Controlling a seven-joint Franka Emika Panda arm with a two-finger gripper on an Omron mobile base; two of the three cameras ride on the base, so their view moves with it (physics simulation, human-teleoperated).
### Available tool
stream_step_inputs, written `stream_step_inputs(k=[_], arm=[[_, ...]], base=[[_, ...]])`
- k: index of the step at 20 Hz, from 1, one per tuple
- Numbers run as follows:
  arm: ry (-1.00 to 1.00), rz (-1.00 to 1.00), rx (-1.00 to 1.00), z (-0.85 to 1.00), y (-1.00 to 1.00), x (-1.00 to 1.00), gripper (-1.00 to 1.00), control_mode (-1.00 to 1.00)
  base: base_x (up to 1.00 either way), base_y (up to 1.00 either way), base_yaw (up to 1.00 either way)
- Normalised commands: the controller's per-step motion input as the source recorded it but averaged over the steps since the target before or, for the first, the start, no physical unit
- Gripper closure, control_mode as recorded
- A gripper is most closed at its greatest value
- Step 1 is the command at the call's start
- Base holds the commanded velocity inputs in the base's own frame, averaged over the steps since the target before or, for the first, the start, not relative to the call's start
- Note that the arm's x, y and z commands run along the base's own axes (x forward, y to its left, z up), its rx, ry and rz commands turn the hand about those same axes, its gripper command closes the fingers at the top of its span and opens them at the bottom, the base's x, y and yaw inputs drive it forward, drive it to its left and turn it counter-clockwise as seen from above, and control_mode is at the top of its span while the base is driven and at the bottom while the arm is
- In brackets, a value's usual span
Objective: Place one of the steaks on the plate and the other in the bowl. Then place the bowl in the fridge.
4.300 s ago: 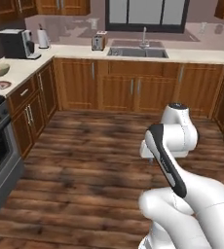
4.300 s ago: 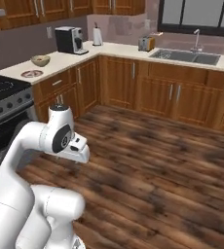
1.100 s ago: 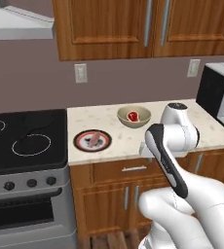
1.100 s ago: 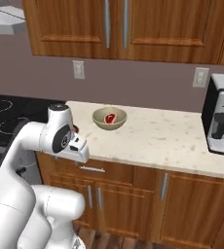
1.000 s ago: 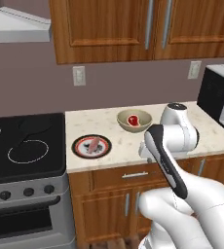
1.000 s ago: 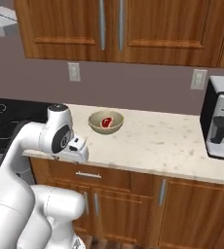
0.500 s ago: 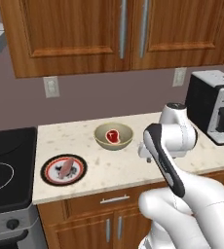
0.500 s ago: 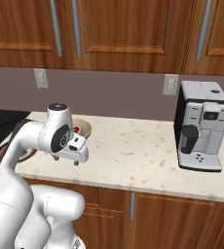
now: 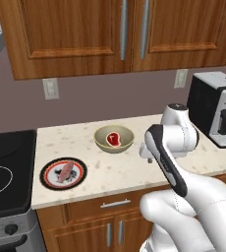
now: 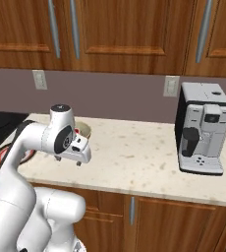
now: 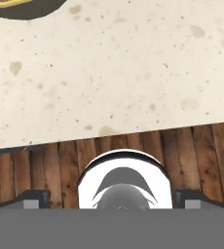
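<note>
On the pale speckled surface (image 9: 110,170) under the wooden wall cabinets (image 9: 110,34), the tan bowl (image 9: 114,139) stands toward the back, holding one red steak (image 9: 113,139). The plate (image 9: 63,173) with the black rim and red ring lies nearer the front edge and to the left of the bowl, apart from it, just beside the black stovetop (image 9: 4,172); the second steak (image 9: 64,172) lies across its white centre. A coffee machine (image 9: 215,109) stands at the right end of the surface, well apart from both dishes.

The arm is folded in front of the surface, to the right of the bowl. In the right base view the hand (image 10: 68,160) hangs below the wrist, pointing down, high above the floor and touching nothing; the bowl's rim (image 10: 84,129) peeks out behind it. The fingers stand wide apart and carry nothing. The hand view looks straight down at the speckled surface (image 11: 109,73), its front edge, and the wooden floor (image 11: 50,170) below.
</note>
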Motion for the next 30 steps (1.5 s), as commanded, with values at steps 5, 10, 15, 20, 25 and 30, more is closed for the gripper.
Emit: stream_step_inputs(k=[5, 10, 15, 20, 25, 30], arm=[[0.04, 0.01, 0.15, 0.01, 0.01, 0.86, -1.0, -1.0], [0.0, -0.07, 0.18, 0.15, 0.16, 0.92, -1.0, -1.0], [0.01, -0.03, 0.0, 0.27, -0.13, 0.54, -1.0, -1.0], [0.05, -0.05, 0.0, 0.15, -0.15, 0.69, -1.0, -1.0], [0.0, -0.07, 0.0, -0.29, -0.04, 0.85, -1.0, -1.0], [0.0, -0.02, 0.0, -0.21, 0.0, 0.98, -1.0, -1.0]], base=[[0.0, 0.0, 0.0], [0.0, 0.0, 0.0], [0.0, 0.0, 0.0], [0.0, 0.0, 0.0], [0.0, 0.0, 0.0], [0.0, 0.0, 0.0]])
